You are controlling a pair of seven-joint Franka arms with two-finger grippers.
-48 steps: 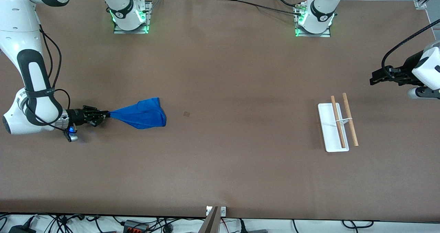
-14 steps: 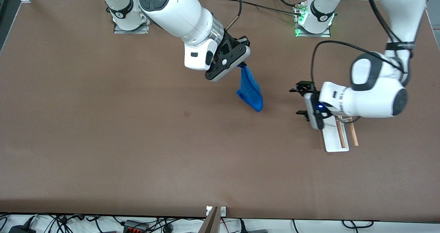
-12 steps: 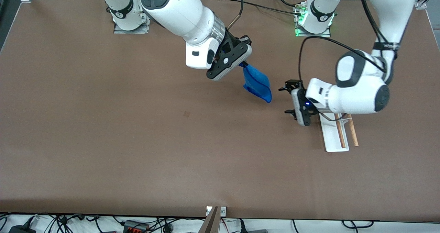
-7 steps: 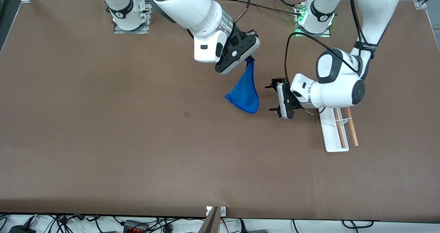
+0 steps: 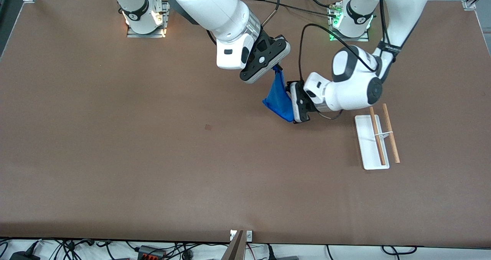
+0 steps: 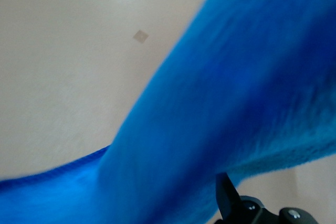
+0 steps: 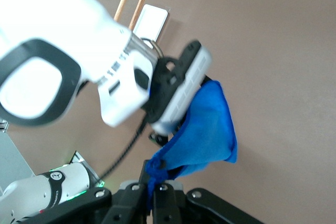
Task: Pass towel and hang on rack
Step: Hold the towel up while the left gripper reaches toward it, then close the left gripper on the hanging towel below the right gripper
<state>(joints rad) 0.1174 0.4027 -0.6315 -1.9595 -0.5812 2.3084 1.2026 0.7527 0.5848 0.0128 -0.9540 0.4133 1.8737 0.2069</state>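
Towel (image 5: 278,99) hangs pinched by my right gripper (image 5: 277,66) over mid-table | my left gripper (image 5: 294,102) spread around it | rack (image 5: 369,143) holds nothing

Both arms are glossy white with rounded shells, dark grey bands and round caps at the joints, and a ribbed silver ring at the right arm's wrist. The right gripper (image 5: 277,67) and left gripper (image 5: 292,101) are black, each under a white block-shaped hand. Black cables loop along the forearms, and the bases sit on metal plates, one lit green, one pale yellow.
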